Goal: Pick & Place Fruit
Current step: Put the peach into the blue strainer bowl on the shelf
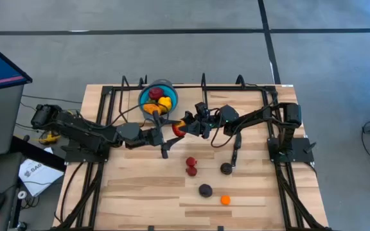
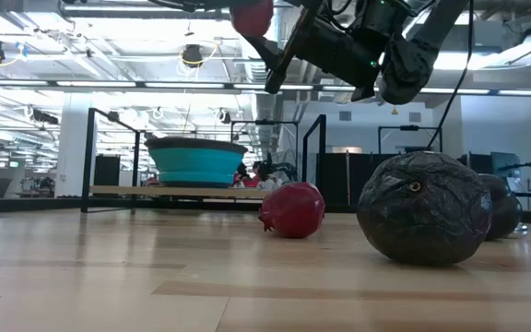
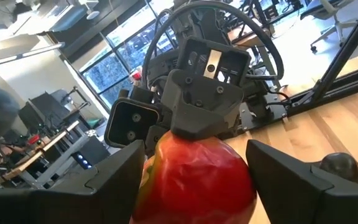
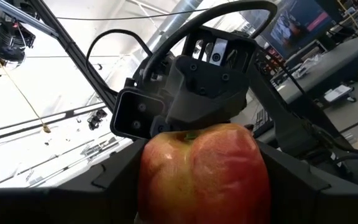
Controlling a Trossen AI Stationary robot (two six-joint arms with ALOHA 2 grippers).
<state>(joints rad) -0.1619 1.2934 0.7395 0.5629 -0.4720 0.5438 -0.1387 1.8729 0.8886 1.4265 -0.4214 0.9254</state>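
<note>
While both arms meet in mid-air just in front of the blue bowl (image 1: pixel 142 96), you have one red-yellow apple (image 3: pixel 197 180) caught between them. It hangs well above the table, near the bowl's front rim.

The left gripper (image 1: pixel 171 133) reaches in from its side, fingers (image 3: pixel 114 180) around the apple's flanks. The right gripper (image 1: pixel 188 124) faces it head-on, and its fingers (image 4: pixel 120 177) press the same apple from the opposite side. Looks like a handover, with both grippers at the fruit for the swap. You can't tell from these views which arm carries the weight.

The bowl sits at the table's back edge and already holds red and yellow pieces (image 1: pixel 161 99), so it reads as the target.

Fruit left on the wood, well apart from the grippers:
- red fruit (image 2: pixel 293 209)
- dark wrinkled fruit (image 2: pixel 424 208)
- dark round fruit (image 1: pixel 226 168)
- small orange fruit (image 1: pixel 225 200)

Task is partway. Next, the gripper giving up the fruit should be open and back clear before the other arm moves, or the apple gets knocked and may slip.
</note>
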